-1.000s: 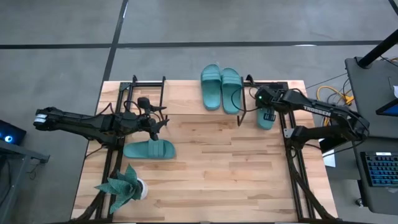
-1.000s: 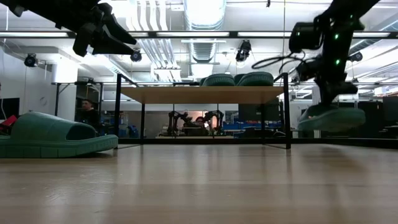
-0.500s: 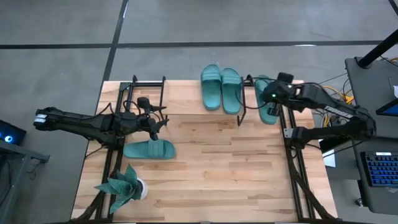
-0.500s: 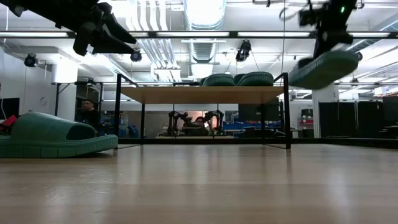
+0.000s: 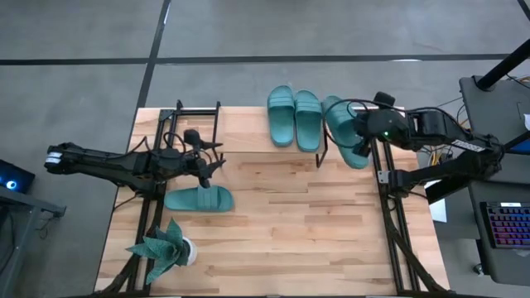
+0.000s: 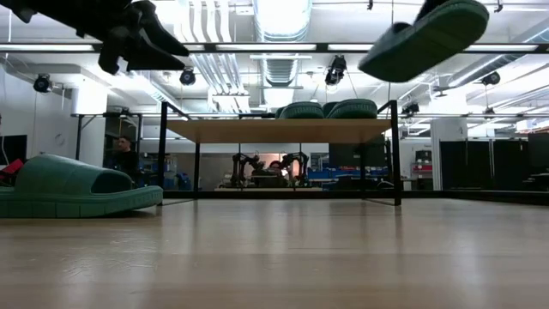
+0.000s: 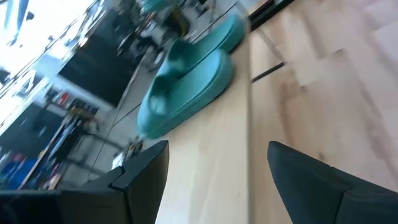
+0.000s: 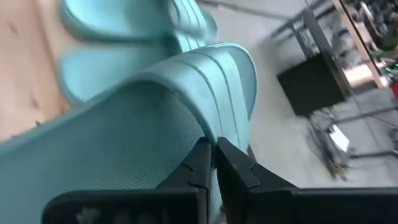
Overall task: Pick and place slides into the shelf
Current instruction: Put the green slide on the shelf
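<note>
Two teal slides [image 5: 294,118] lie side by side on the shelf [image 6: 279,130] at the table's far edge; both slides [image 7: 186,87] also show in the left wrist view. A third slide [image 5: 342,128] hangs in my right gripper [image 5: 364,136], just right of the shelf and higher than its top board; the same slide [image 6: 425,39] shows tilted in the low view. The fourth slide [image 5: 199,199] lies sole-down on the table at the left. My left gripper [image 5: 211,159] hovers open just beyond that slide. My right gripper [image 8: 214,162] pinches the third slide between its two fingers at the slide's side edge beside the ribbed strap [image 8: 227,93]. The fingers come from the table's right side. The slide is lifted clear and tilted, one end higher than the other.
A spiky green plant in a white pot [image 5: 168,248] stands near the table's near left corner. Black metal frames [image 5: 389,215] run along both table sides. Bare wood [image 5: 298,223] fills the table's middle and near part.
My right gripper has risen and moved toward the table's far edge and left toward the shelf, carrying the third slide. The slide went from about shelf-leg height to above the top board, and it has tipped and turned to a slant.
</note>
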Controlling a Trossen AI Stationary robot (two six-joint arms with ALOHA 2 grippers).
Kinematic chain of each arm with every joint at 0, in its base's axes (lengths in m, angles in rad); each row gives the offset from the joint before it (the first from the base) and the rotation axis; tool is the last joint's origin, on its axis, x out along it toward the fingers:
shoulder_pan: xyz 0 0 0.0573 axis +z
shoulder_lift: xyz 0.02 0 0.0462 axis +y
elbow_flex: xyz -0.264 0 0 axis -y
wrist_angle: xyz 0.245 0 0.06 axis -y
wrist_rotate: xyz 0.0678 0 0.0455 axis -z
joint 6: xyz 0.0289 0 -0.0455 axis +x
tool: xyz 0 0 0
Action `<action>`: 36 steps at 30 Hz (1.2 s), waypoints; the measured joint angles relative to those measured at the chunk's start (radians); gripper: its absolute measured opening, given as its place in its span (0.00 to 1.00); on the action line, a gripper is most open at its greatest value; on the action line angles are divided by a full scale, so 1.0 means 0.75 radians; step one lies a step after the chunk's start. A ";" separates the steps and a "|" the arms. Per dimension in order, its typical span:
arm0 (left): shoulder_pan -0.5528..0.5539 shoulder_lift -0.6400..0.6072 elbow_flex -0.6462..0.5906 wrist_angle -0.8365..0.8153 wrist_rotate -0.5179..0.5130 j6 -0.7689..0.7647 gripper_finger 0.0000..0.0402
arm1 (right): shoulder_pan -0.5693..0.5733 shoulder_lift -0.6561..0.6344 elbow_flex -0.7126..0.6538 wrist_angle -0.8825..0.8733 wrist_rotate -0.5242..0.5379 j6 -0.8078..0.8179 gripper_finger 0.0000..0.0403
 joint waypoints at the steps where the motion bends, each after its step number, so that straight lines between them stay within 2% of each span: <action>1: 0.000 -0.002 0.000 0.003 0.031 0.009 0.64 | 0.020 -0.001 -0.005 0.037 -0.020 0.001 0.02; 5: 0.000 -0.020 0.000 0.014 0.145 0.030 0.64 | 0.097 -0.002 -0.068 0.270 -0.158 -0.127 0.02; 10: 0.000 -0.055 0.000 0.035 0.278 0.036 0.64 | 0.148 0.008 -0.146 0.624 -0.467 -0.348 0.02; 15: 0.000 -0.096 0.000 0.053 0.323 0.054 0.64 | 0.163 0.007 -0.243 0.889 -0.716 -0.523 0.02; 18: 0.000 -0.108 0.000 0.139 0.371 0.079 0.64 | 0.162 0.010 -0.316 1.053 -0.850 -0.612 0.02; 23: -0.001 -0.078 0.000 0.276 0.582 0.173 0.64 | 0.162 0.033 -0.422 1.231 -0.875 -0.716 0.02; 30: 0.000 0.064 0.000 0.401 0.595 0.325 0.64 | 0.162 0.067 -0.474 1.328 -0.911 -0.729 0.02; 36: 0.000 0.204 0.000 0.609 0.595 0.415 0.64 | 0.164 0.113 -0.458 1.362 -1.047 -0.708 0.02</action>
